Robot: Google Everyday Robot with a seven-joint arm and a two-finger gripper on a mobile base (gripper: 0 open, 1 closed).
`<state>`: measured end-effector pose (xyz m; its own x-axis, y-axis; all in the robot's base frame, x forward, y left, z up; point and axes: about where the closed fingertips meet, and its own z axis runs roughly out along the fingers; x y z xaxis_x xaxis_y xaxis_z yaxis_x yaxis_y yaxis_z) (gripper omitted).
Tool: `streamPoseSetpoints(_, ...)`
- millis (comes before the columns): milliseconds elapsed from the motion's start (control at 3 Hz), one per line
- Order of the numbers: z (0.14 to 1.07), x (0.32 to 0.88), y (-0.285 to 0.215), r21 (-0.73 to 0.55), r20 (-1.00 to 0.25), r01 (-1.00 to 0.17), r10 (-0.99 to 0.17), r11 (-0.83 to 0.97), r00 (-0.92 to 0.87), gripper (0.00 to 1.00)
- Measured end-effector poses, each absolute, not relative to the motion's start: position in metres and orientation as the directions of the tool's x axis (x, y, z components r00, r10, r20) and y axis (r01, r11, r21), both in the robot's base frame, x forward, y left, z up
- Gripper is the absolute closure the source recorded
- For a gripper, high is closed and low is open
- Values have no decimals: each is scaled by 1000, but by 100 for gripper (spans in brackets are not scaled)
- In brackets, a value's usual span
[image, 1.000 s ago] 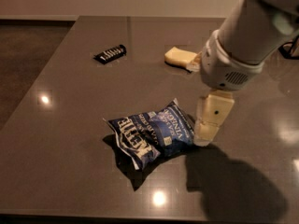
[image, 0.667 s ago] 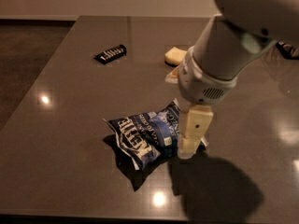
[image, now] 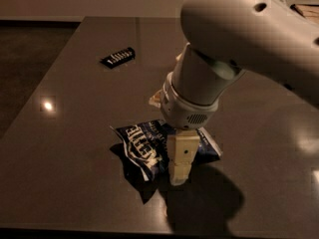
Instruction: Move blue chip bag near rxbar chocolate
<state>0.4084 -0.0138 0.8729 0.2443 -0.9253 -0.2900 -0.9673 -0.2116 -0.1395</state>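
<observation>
The chip bag (image: 143, 147) lies crumpled near the middle of the table (image: 70, 133), toward the near edge, with its white lettering facing up. The chocolate bar (image: 118, 58) is well apart from it, far back and to the left, lying flat on its own. So the main part of the job, getting the bag over beside the bar, is not yet done.

The claw (image: 179, 167) points straight down over the right part of the bag, with its tip at the bag's near edge. It looks to be touching the foil or just above it, but I cannot tell which. The claw is open and has no hold on the bag yet. The bag rests fully on the table and no part of it looks lifted.

The bulky arm (image: 239, 44) fills the upper right of the view. It covers most of a pale sponge (image: 156, 99) well beyond the bag, so only a corner of that shows.

By my reading this is the reach-and-grasp stage. What is left is to get a firm hold on the bag, carry it far and left across the bare table, and set it down close to the bar.
</observation>
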Motion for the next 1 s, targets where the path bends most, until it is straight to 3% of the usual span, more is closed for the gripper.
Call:
streamPoseSetpoints(333, 862, 411, 0, -126, -274, -961, -922, -246, 272, 18)
streamPoseSetpoints(1000, 859, 428, 8, -107, -211, -956, -934, -272, 289, 64)
